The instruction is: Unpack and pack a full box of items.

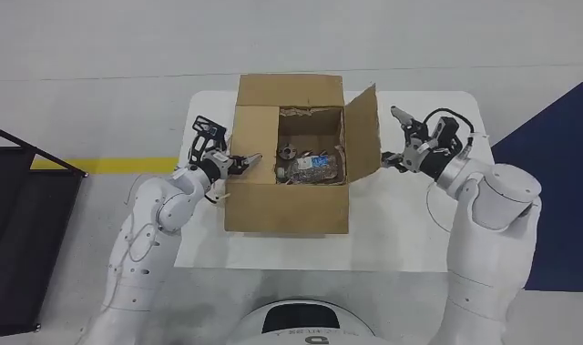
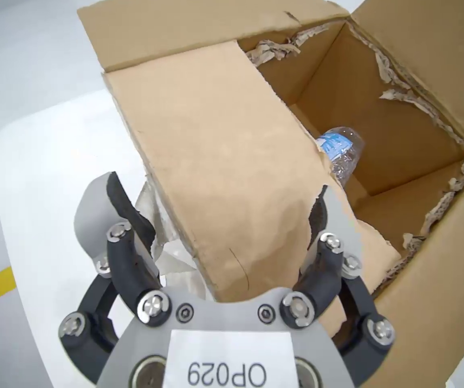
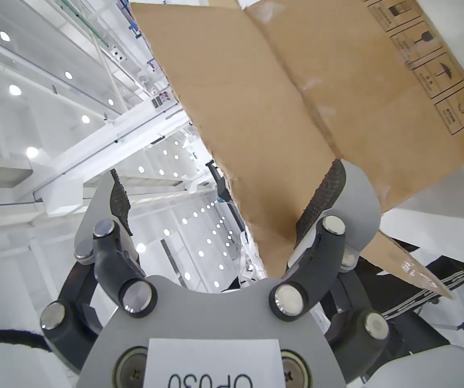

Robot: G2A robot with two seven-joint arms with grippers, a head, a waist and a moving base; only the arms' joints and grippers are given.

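Two tools flank the work, both spread wide and gripping nothing. The left tool [image 1: 228, 143] [image 2: 216, 195] straddles the left flap [image 2: 224, 155] of the brown corrugated cardboard box [image 1: 287, 208], and this flap leans in over part of the opening. The box stands in the middle of the tabletop with its far and near flaps folded outward.

Inside it lies a clear plastic bottle with a blue label [image 1: 314, 163] [image 2: 339, 151] on its side. A small dark item [image 1: 287, 151] sits just beside it, too small to identify, and some crumpled clear material lies near both.

The right flap [image 1: 363, 131] [image 3: 264, 94] stands nearly upright. The right tool [image 1: 393, 137] [image 3: 224, 193] is set around its outer edge, with the card close against one finger.

Since the box is being closed and the contents are inside, I judge that packing is near its end. The flaps are being folded shut, every item stays in the box, and closing the right flap follows.

The white round-cornered tabletop [image 1: 401, 240] stands on a pale grey floor [image 1: 109, 54]. A black frame [image 1: 27, 218] sits at the far left, and a yellow line [image 1: 118, 165] runs from it toward the tabletop. A blue floor area [image 1: 547, 154] lies to the right. The right wrist view looks up at white beams and rows of round ceiling lights [image 3: 32, 152], which suggests a tall hall.
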